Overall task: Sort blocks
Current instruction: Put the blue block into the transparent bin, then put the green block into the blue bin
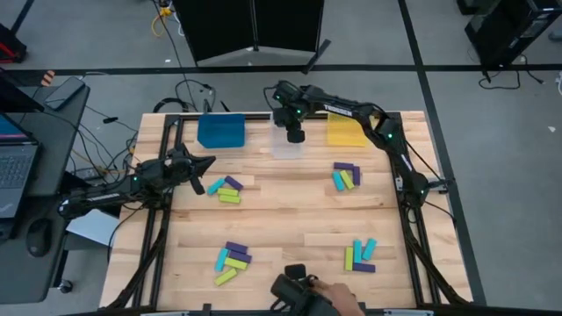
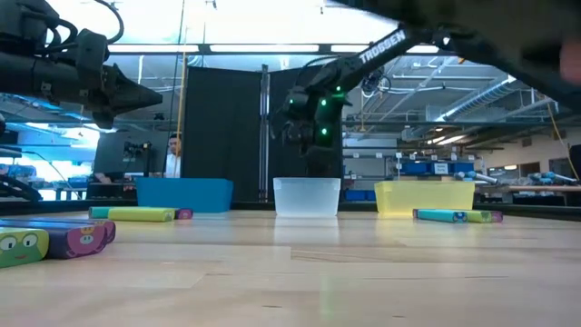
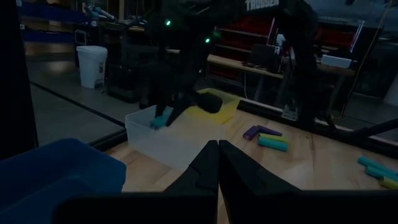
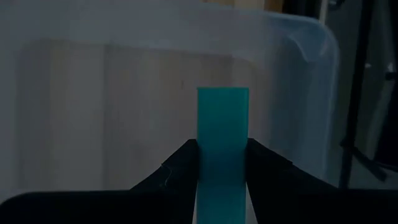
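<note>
One cyan block [image 4: 222, 134] sat pinched in the right gripper [image 4: 222, 163] over the clear bin [image 4: 298, 56], its lower end hidden, while the left gripper [image 3: 217, 163] hung closed, empty.

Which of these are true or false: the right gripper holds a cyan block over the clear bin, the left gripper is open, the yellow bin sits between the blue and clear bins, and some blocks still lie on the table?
1. The right gripper holds a cyan block over the clear bin. True.
2. The left gripper is open. False: its fingers are shut, holding nothing.
3. The yellow bin sits between the blue bin and the clear bin. False: the clear bin is in the middle.
4. Blocks still lie on the table. True: four clusters remain, such as one at.
</note>
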Robot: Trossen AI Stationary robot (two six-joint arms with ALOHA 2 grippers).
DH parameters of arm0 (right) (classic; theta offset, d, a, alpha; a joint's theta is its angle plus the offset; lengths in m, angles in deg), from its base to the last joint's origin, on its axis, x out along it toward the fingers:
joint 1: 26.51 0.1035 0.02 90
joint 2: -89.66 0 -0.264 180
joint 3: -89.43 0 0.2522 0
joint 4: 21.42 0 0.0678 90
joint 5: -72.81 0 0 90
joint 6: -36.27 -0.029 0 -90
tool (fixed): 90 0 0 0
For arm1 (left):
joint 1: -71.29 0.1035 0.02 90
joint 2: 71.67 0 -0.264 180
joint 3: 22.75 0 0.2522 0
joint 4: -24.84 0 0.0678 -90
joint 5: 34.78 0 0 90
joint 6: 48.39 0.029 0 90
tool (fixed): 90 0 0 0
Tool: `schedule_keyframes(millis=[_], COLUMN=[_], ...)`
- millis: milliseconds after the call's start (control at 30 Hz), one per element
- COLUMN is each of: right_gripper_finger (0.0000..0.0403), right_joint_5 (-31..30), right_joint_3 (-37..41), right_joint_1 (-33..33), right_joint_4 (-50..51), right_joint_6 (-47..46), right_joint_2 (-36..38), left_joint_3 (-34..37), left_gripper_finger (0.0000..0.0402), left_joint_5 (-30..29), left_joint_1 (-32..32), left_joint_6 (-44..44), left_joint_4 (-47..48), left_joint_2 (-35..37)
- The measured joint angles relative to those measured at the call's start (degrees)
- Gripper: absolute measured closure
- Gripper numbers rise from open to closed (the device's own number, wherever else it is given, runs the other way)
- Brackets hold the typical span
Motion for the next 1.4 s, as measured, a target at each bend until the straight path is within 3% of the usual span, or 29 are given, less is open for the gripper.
schedule_keyframes(millis=[800,1200,1400], right_gripper_finger=[0.0280,0.0229,0.0229], right_joint_5=[3.7,3.7,2.1], right_joint_3=[1.0,1.0,1.0], right_joint_1=[-1.1,-0.9,-0.8], right_joint_4=[-4.6,-5.1,-4.7], right_joint_6=[-2.3,-3.9,-2.7], right_joint_2=[-1.8,-1.8,-1.6], left_joint_3=[0.0,0.0,0.0], left_gripper_finger=[0.0385,0.0385,0.0385], left_joint_5=[0.0,0.0,0.0], left_joint_1=[0.0,0.0,0.0], left_joint_6=[0.0,0.0,0.0], left_joint_4=[0.0,0.0,0.0], left_joint_2=[0.0,0.0,0.0])
